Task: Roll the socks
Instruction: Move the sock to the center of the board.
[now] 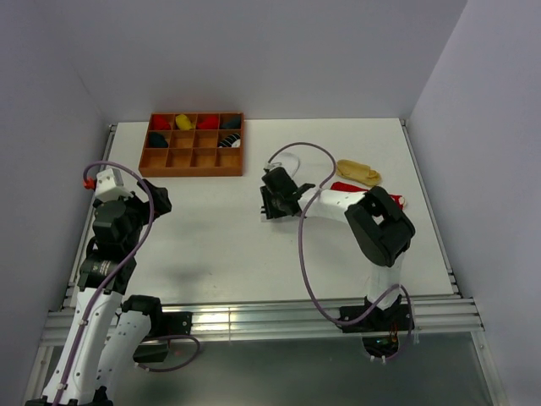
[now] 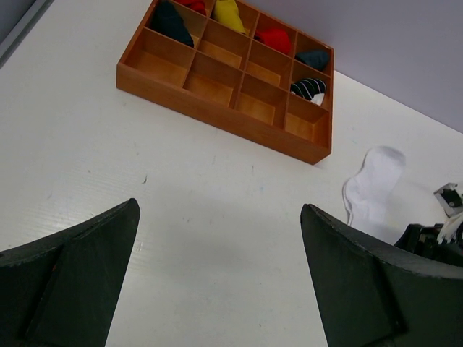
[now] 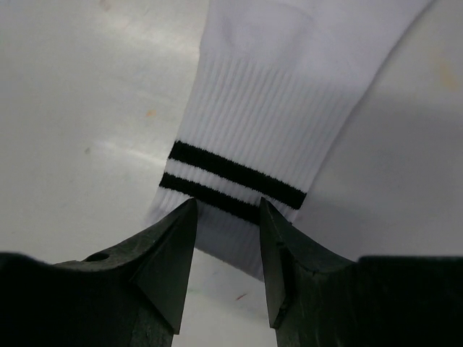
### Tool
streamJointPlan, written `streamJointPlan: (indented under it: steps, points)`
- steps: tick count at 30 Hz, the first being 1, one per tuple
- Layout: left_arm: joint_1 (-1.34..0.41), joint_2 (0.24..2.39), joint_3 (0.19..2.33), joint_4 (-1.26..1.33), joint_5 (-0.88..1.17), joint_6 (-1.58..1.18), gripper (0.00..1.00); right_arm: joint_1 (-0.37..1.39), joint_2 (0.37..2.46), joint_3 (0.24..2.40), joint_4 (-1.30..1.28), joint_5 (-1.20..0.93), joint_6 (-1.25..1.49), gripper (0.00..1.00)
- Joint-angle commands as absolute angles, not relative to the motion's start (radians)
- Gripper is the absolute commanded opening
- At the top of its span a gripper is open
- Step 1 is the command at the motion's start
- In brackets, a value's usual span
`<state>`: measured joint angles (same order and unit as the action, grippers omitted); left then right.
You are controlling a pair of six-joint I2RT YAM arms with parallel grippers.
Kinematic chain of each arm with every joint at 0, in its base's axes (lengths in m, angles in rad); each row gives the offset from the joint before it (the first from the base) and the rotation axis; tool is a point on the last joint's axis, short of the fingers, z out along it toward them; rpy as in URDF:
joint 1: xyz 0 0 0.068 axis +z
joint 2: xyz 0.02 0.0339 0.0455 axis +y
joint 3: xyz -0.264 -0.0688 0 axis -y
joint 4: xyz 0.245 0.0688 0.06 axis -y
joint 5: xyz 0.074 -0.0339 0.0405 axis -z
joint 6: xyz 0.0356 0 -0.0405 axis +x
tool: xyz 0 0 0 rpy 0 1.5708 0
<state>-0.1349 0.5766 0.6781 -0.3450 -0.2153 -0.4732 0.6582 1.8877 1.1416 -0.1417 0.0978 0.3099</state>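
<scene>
the white tabletop (image 1: pixel 228 245) carries everything. at its 11 o'clock sits a wooden tray (image 1: pixel 190 172), with coloured bundles (image 2: pixel 275 37) in its far compartments. the left arm (image 1: pixel 110 245) stands at 8 o'clock, the right arm (image 1: pixel 380 228) at 4 o'clock, reaching in toward the centre.

the white sock (image 3: pixel 268 94) lies flat near the middle of the tabletop. in the right wrist view it runs from the right gripper (image 3: pixel 224 213) toward 1 o'clock. its ribbed cuff with two black stripes is the near end, and the lower stripe lies right at the fingertips (image 3: pixel 181 217). the jaws stand partway apart over the cuff's edge, with flat, unbunched fabric in the gap. i cannot tell if they are pinching it.

the red sock (image 1: pixel 345 187) lies at 3 o'clock on the tabletop, partly hidden behind the right arm. the tan sock (image 1: pixel 358 172) lies just beside it, toward 1 o'clock. both are apart from the right gripper.

the left gripper (image 2: pixel 219 210) is released, jaws spread wide over bare tabletop and holding nothing. from it, the white sock lies well off at 2 o'clock.
</scene>
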Motion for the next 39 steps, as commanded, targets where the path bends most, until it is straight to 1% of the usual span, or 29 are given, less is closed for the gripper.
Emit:
streamJointPlan:
  steps: [1,3,7,10,14,18,20,26,28,32,35,39]
  points:
    - [-0.138,0.561,0.676,-0.304,-0.215,-0.462,1.00,0.774,1.847,1.126,-0.302,0.123,0.515,0.48]
    - [-0.140,0.558,0.676,-0.311,-0.221,-0.460,1.00,0.863,1.836,1.164,-0.366,0.133,0.543,0.47]
    - [-0.147,0.561,0.676,-0.313,-0.222,-0.459,0.99,0.948,1.732,1.215,-0.376,0.143,0.503,0.49]
    - [-0.152,0.563,0.676,-0.311,-0.224,-0.459,1.00,0.917,1.694,1.255,-0.376,0.193,0.418,0.50]
    - [-0.150,0.561,0.675,-0.311,-0.221,-0.457,0.99,0.841,1.716,1.319,-0.348,0.189,0.301,0.50]
    - [-0.150,0.563,0.676,-0.311,-0.219,-0.456,0.99,0.744,1.814,1.371,-0.287,0.097,0.239,0.50]
    - [-0.150,0.566,0.676,-0.313,-0.216,-0.456,1.00,0.695,1.860,1.423,-0.290,0.103,0.239,0.50]
    - [-0.150,0.565,0.675,-0.311,-0.199,-0.453,0.99,0.631,1.989,1.466,-0.245,0.083,0.247,0.50]
    - [-0.150,0.568,0.675,-0.310,-0.190,-0.451,1.00,0.604,2.028,1.465,-0.244,0.091,0.281,0.50]
    - [-0.152,0.568,0.673,-0.307,-0.186,-0.449,0.99,0.562,2.042,1.399,-0.212,0.106,0.328,0.50]
    - [-0.152,0.568,0.670,-0.302,-0.178,-0.451,0.99,0.528,2.025,1.356,-0.215,0.143,0.365,0.50]
    - [-0.150,0.569,0.670,-0.302,-0.173,-0.451,0.99,0.502,1.929,1.298,-0.238,0.164,0.385,0.50]
